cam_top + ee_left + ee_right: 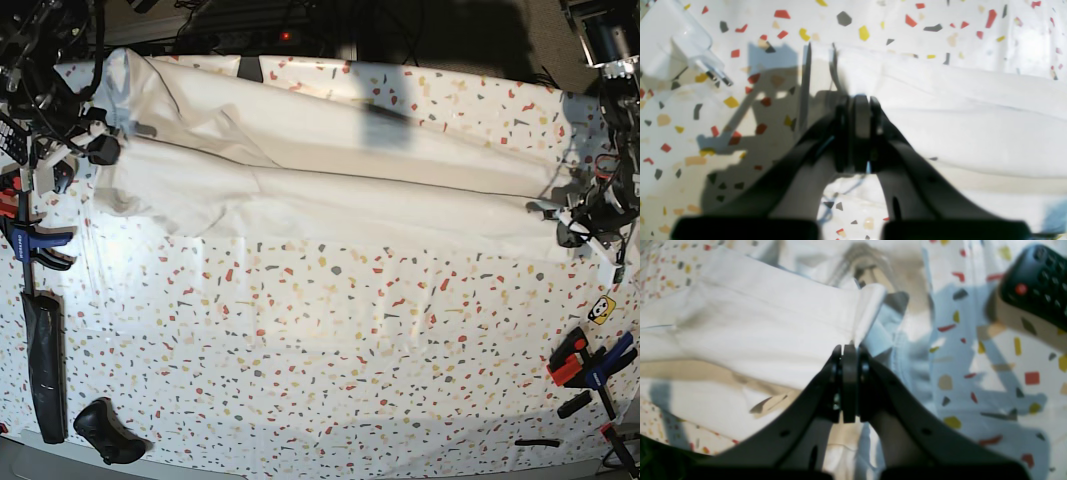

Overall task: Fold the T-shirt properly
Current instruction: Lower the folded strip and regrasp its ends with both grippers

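Note:
The white T-shirt (330, 170) lies stretched in a long band across the far half of the table, from the left edge to the right. At its right end in the base view, my left gripper (562, 215) is shut on the hem. In the left wrist view its jaws (862, 100) are pressed together on the cloth edge (957, 110). My right gripper (100, 150) pinches the shirt's other end at the left. The right wrist view shows those jaws (849, 348) shut, with a fold of white fabric (756, 326) rising from the tips.
A white plug adapter (676, 43) lies near the left gripper, and a black remote (1037, 283) near the right gripper. Clamps sit at the table's left edge (30, 240) and right edge (590, 360). A black object (110, 430) lies at the front left corner of the speckled tabletop (330, 360).

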